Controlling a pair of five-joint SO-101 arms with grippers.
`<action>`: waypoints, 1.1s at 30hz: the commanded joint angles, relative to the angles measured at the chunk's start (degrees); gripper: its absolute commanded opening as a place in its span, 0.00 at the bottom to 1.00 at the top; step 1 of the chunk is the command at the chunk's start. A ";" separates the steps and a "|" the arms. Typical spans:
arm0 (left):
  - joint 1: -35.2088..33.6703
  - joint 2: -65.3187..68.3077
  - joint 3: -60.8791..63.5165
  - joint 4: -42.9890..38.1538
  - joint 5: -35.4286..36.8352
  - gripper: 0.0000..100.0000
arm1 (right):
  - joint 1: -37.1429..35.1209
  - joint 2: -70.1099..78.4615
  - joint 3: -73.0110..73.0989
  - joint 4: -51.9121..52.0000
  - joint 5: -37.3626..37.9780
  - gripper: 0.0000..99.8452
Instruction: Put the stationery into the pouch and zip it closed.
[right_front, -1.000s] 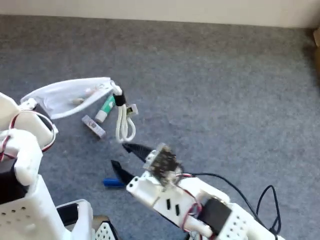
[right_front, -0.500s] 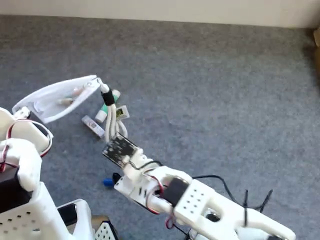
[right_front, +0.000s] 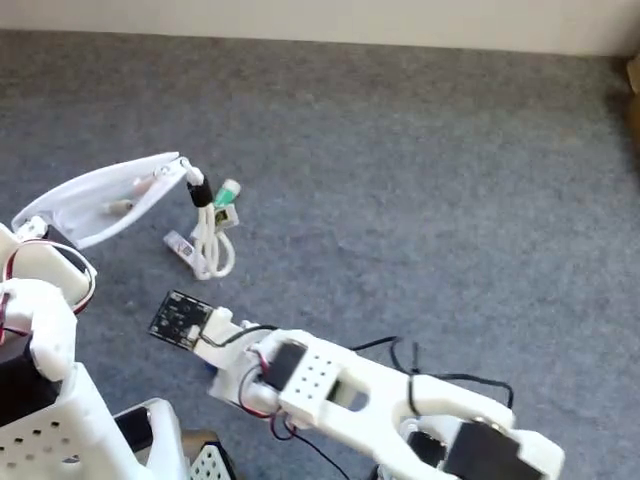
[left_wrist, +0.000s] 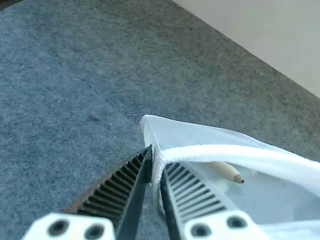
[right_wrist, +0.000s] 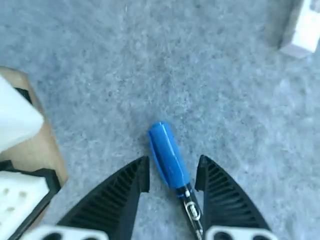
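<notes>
Clearly, the left gripper (left_wrist: 154, 172) has its fingers clamped on the edge of the white pouch (left_wrist: 235, 155), whose far end is cut off in the wrist view. A tan stick (left_wrist: 226, 172) shows inside, hard to identify. The right gripper (right_wrist: 172, 175) hangs low over the worktop (right_front: 450, 170), fingers apart, with a blue pen (right_wrist: 167, 157) lying between them. A white cable (right_front: 208, 245) partly covers a green tube (right_front: 228, 192) beside the pouch's tip.

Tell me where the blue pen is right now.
In the right wrist view, the blue pen lies on the grey carpet, between the open fingers of the right gripper and not yet gripped.
</notes>
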 joint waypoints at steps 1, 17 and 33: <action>-0.40 -1.01 -0.84 -1.49 0.62 0.01 | -0.48 4.88 -6.90 -0.92 0.79 0.15; -0.40 -1.01 -0.75 -1.49 0.62 0.01 | 2.33 21.41 -23.34 15.78 0.88 0.15; -0.40 -1.45 0.13 -1.67 0.62 0.01 | 2.33 27.03 -24.57 22.64 8.53 0.00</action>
